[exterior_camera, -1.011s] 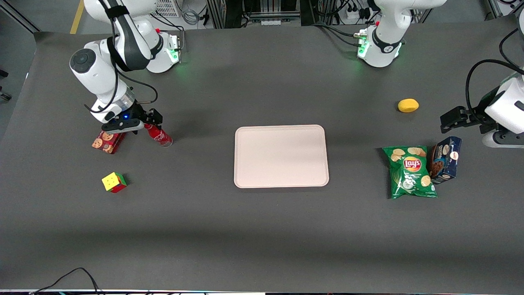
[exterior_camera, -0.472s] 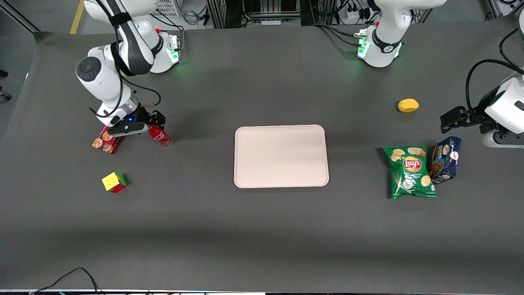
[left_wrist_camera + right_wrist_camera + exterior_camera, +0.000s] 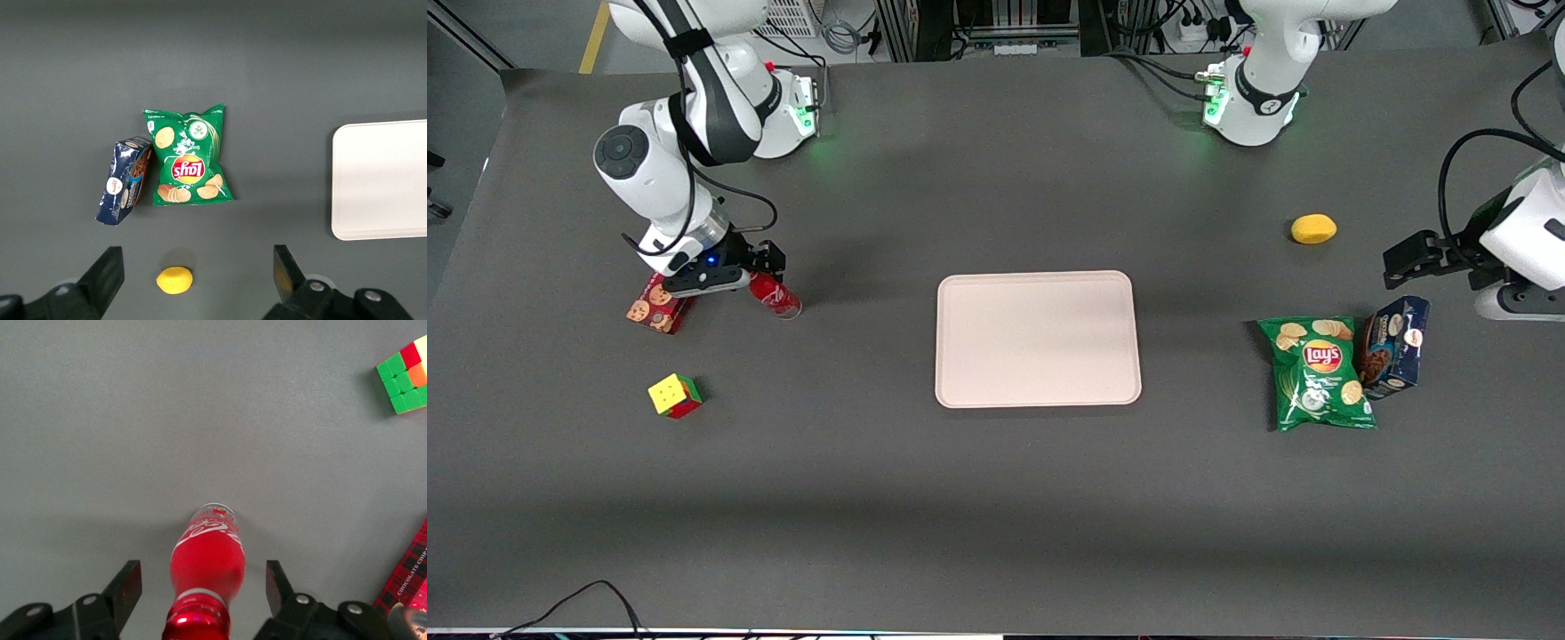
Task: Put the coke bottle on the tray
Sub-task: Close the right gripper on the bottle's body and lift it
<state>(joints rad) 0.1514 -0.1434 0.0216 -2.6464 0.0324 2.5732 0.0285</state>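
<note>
Wrist view alone shows the gripper (image 3: 203, 587) spread wide, fingers (image 3: 127, 585) flanking but clear of the upright coke bottle (image 3: 208, 567); front view adds the tray (image 3: 1039, 339).

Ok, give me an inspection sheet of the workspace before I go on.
Surface: dark grey table, matte, no spills seen.
Job's things: coke bottle upright on the table, not on the tray, which holds nothing.
Clutter: cookie box beside the bottle; puzzle cube nearer the front camera; chips bag, blue box and lemon toward the parked arm's end.
Grippers: claw open, fingers straddling the bottle's neck, gaps on both sides.
Cables: one loop at the table edge nearest the front camera.
Surroundings: equipment racks above the table in the front view.
</note>
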